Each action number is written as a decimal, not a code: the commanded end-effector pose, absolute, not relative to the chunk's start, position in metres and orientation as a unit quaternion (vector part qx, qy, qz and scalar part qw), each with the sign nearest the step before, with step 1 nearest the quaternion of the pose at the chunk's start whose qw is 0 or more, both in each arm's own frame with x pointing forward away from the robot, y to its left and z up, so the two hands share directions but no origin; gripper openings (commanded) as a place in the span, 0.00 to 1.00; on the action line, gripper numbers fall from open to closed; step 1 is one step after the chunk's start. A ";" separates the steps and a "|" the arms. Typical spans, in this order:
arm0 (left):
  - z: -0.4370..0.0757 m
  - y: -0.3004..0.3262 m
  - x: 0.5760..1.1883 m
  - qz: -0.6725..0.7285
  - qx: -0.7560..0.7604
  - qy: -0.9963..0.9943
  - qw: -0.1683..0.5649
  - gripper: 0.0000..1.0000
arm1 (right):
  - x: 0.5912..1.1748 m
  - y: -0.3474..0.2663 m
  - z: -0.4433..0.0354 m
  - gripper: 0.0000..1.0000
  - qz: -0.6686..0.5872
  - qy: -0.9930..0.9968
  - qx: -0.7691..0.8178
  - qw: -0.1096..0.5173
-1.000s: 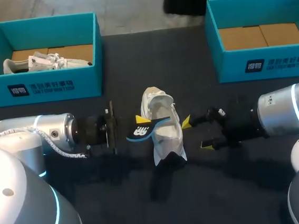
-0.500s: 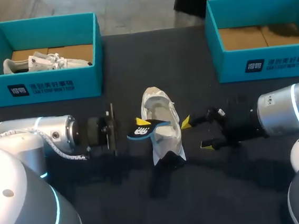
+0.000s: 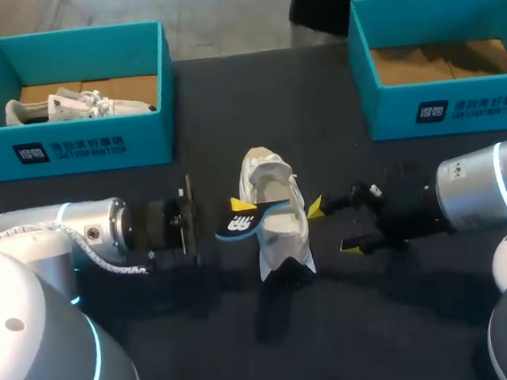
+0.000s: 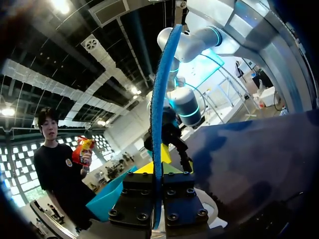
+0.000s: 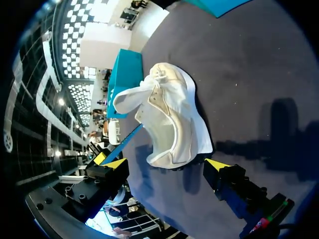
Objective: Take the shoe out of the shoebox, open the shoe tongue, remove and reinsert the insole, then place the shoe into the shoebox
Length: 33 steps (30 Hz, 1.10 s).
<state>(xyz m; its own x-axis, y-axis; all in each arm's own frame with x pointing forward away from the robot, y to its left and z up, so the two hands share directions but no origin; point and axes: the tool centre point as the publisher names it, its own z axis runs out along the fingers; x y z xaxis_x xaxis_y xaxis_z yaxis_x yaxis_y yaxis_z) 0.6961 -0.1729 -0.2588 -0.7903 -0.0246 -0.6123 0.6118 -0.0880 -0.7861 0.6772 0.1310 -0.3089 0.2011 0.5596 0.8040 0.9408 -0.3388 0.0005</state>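
Observation:
A white shoe [image 3: 277,215] lies on the black table between my two grippers. My left gripper [image 3: 236,211] is shut on a blue insole [image 3: 249,219], which sticks out over the shoe's near side. In the left wrist view the insole [image 4: 159,94] stands edge-on, clamped between the fingers of that gripper [image 4: 157,167]. My right gripper [image 3: 333,227] stands open just right of the shoe, holding nothing. In the right wrist view the shoe [image 5: 172,119] lies ahead of that open gripper [image 5: 166,164], and the insole [image 5: 125,141] shows beside it.
A teal shoebox [image 3: 78,144] at the back left holds another white shoe [image 3: 75,105]. A second teal shoebox [image 3: 448,108] at the back right shows only its cardboard floor. The black table [image 3: 251,352] stretches toward the front.
The left arm has barely moved, with the insole still in its grip. The shoe and the right gripper have kept their places.

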 end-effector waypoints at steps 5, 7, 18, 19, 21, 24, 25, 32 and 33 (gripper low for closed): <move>-0.257 -0.174 0.690 -0.699 0.225 0.639 0.230 0.00 | 0.677 0.133 -0.308 1.00 -0.367 -0.513 -0.733 0.256; -0.258 -0.175 0.690 -0.700 0.223 0.639 0.229 0.00 | 0.677 0.133 -0.308 1.00 -0.367 -0.513 -0.733 0.256; -0.265 -0.184 0.690 -0.703 0.219 0.640 0.219 0.00 | 0.677 0.133 -0.308 1.00 -0.367 -0.513 -0.733 0.256; -0.265 -0.184 0.690 -0.703 0.219 0.640 0.219 0.00 | 0.677 0.133 -0.308 1.00 -0.367 -0.513 -0.733 0.256; -0.267 -0.187 0.691 -0.705 0.219 0.639 0.216 0.00 | 0.677 0.133 -0.308 1.00 -0.367 -0.513 -0.733 0.256; -0.267 -0.189 0.693 -0.706 0.219 0.639 0.214 0.00 | 0.677 0.133 -0.308 1.00 -0.367 -0.513 -0.733 0.256; -0.267 -0.190 0.693 -0.706 0.219 0.639 0.214 0.00 | 0.677 0.133 -0.308 1.00 -0.367 -0.513 -0.733 0.256; -0.273 -0.193 0.696 -0.706 0.218 0.641 0.207 0.00 | 0.677 0.133 -0.308 1.00 -0.367 -0.513 -0.733 0.256; -0.274 -0.194 0.697 -0.706 0.218 0.641 0.207 0.00 | 0.677 0.133 -0.308 1.00 -0.367 -0.513 -0.733 0.256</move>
